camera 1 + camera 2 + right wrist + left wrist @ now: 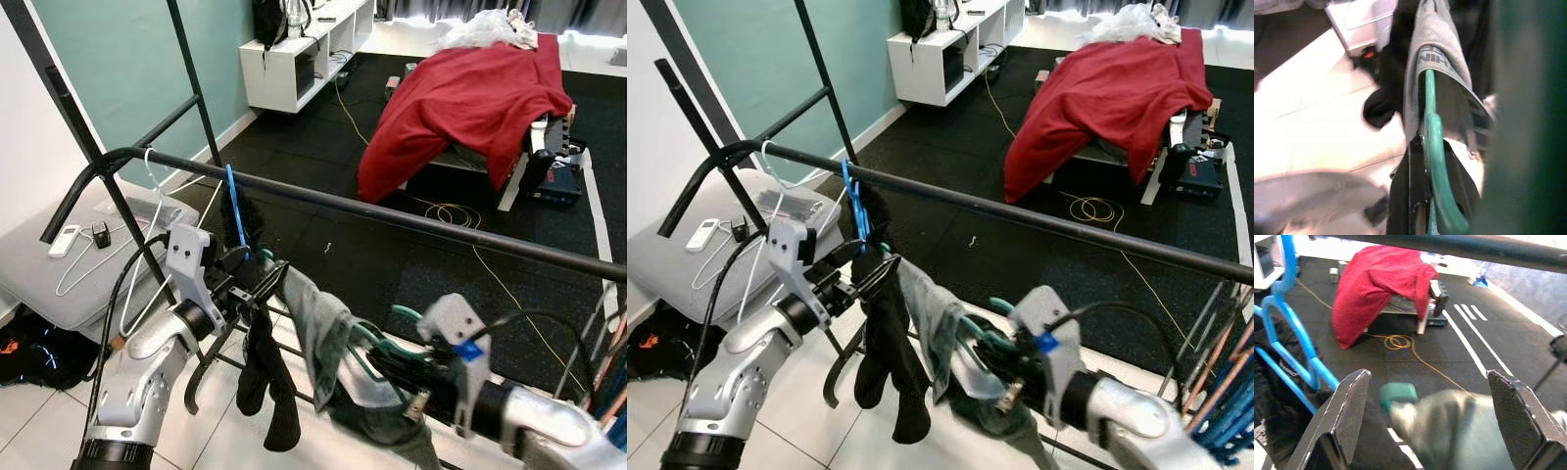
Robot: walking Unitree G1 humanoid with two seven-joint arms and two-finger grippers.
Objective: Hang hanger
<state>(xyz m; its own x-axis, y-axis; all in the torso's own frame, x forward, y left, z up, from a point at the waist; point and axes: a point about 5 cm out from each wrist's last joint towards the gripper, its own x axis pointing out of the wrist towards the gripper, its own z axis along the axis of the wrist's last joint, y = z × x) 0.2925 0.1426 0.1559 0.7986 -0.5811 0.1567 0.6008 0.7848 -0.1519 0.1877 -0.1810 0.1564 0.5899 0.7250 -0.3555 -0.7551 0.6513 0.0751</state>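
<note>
Two grippers work just below the long black clothes rail (pixel 392 213). Our right gripper (pixel 377 354) has its jaws closed on the green plastic hanger (pixel 1431 142) carrying a grey-green garment (pixel 328 338), held under the rail and not hooked on it. Our left gripper (pixel 1432 423) holds its jaws wide apart around the hanger's green tip, touching nothing we can see. Beside it a blue hanger (pixel 235 208) with black cloth (pixel 266 377) and white wire hangers (pixel 147 235) hang from the rail. Beyond lie a red blanket (pixel 470 98), a white shelf unit (pixel 299 54) and a yellow cable (pixel 446 211) on the black floor.

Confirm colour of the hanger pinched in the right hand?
Teal green hanger, clearest in the right wrist view.
</note>
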